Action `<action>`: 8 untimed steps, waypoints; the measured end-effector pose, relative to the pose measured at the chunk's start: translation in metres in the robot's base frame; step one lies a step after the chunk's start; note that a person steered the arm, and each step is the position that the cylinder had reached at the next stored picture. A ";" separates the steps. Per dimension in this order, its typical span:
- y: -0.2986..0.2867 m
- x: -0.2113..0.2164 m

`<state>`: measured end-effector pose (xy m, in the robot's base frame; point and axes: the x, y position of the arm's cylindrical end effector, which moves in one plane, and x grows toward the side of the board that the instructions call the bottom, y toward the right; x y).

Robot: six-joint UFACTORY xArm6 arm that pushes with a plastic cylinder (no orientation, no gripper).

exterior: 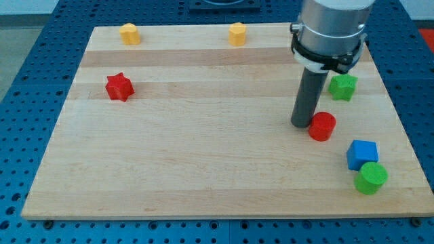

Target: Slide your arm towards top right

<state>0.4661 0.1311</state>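
My tip point(301, 124) rests on the wooden board point(203, 156) at the view's right, just left of the red cylinder point(323, 126) and touching or nearly touching it. The green star point(343, 86) lies up and right of the tip, fully in view. The blue cube point(362, 154) and the green cylinder point(371, 177) sit together at the lower right. A red star point(119, 87) lies at the left. Two yellow blocks stand along the top edge, one at the left point(129, 33) and one near the middle point(237, 33).
The board sits on a blue perforated table point(27, 81). The arm's grey body point(332, 30) hides part of the board's top right corner.
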 end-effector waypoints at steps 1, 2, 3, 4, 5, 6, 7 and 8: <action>0.011 0.001; 0.017 0.002; 0.026 0.002; 0.039 0.002; 0.047 0.002; 0.052 0.002; 0.049 0.000; 0.007 -0.010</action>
<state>0.4559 0.1379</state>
